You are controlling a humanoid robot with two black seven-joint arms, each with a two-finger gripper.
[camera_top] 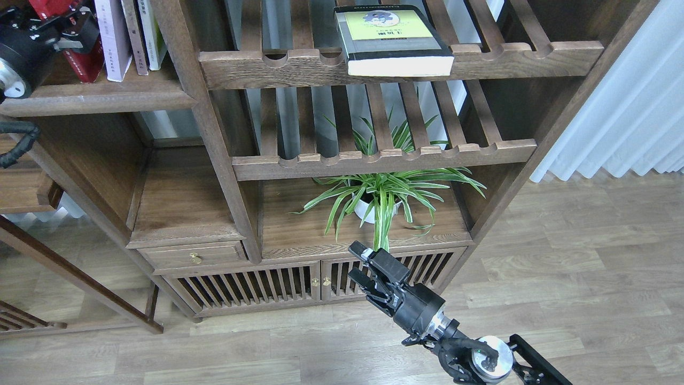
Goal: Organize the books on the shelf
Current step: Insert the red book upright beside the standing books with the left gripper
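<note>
In the head view the shelf (101, 96), a dark plank at upper left, carries the books. The red paperback (88, 61) stands nearly upright at the row's left end, long axis vertical, in the clenched left hand (72, 27). Just right of it stands the lavender-white paperback (113, 40), spine outward. Well right of the shelf, the yellow-green and black book (393, 40) lies flat on a slatted rack (401, 61), pages toward the camera. The right hand (368, 267) hangs low before the cabinet doors (251, 289), fingers parted, holding nothing.
</note>
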